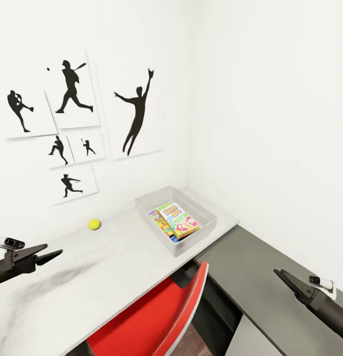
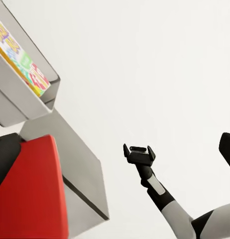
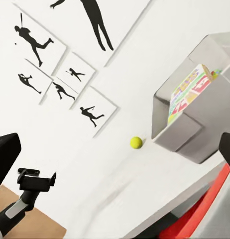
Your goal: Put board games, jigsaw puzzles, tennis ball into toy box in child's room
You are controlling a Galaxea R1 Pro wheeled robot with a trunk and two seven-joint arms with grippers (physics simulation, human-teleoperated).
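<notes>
The smooth light-grey table (image 1: 82,277) meets a darker counter (image 1: 270,267) at the corner, where the grey slope-walled toy box (image 1: 203,205) holds printed game boxes (image 1: 178,220) — partly hidden by its walls. The small fuzzy tennis ball (image 1: 94,224) lies on the tabletop, apart from the box. Both the left gripper (image 1: 50,256) and right gripper (image 1: 285,278) hover empty — fingers spread clearly apart.

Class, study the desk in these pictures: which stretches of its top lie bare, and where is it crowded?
Bare: the light-grey desk from the tennis ball toward the left pincer, and the dark-grey counter right of the red chair. Crowded: the toy box in the corner, holding a Skip-Bo box.
</notes>
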